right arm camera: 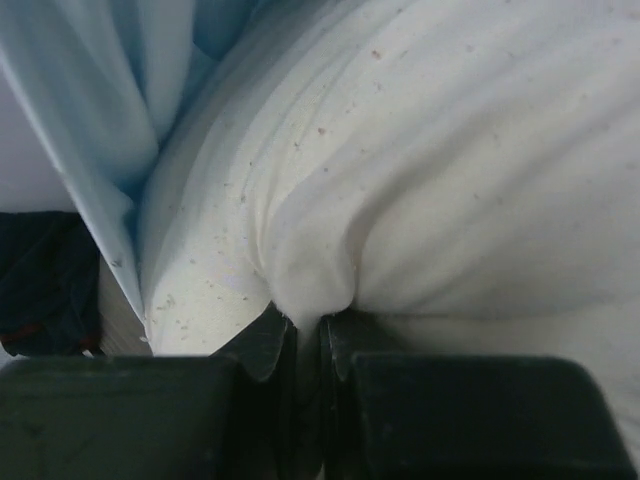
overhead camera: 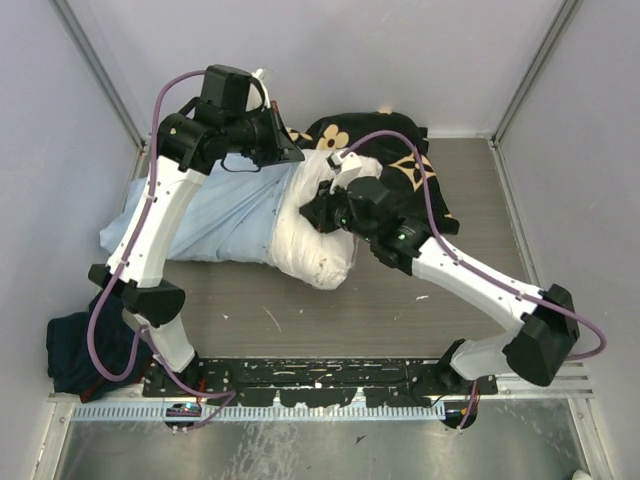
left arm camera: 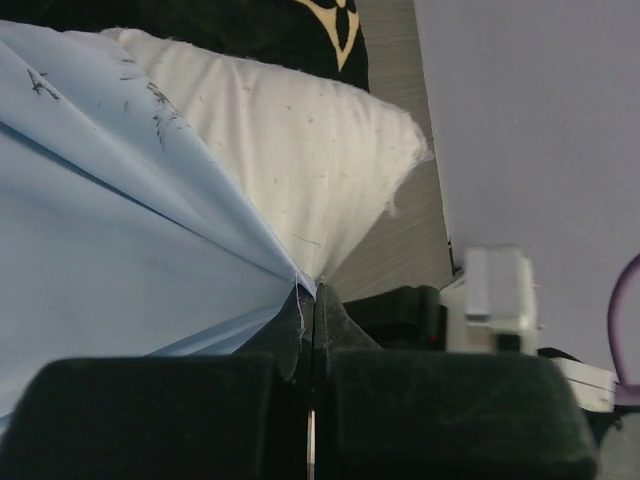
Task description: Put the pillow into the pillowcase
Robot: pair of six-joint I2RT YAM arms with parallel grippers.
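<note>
The cream-white pillow lies mid-table, its left part inside the light blue pillowcase and its right end sticking out. My left gripper is at the far edge of the case opening, shut on the pillowcase hem; the left wrist view shows the blue cloth pinched at the tips with the pillow beside it. My right gripper is shut on a fold of the pillow's exposed end; the right wrist view shows that fold between the fingers, with the pillowcase at left.
A black cloth with tan flower motifs lies behind and right of the pillow, under my right arm. A dark blue cloth lies at the near left by the left arm's base. Grey walls close in the table on three sides.
</note>
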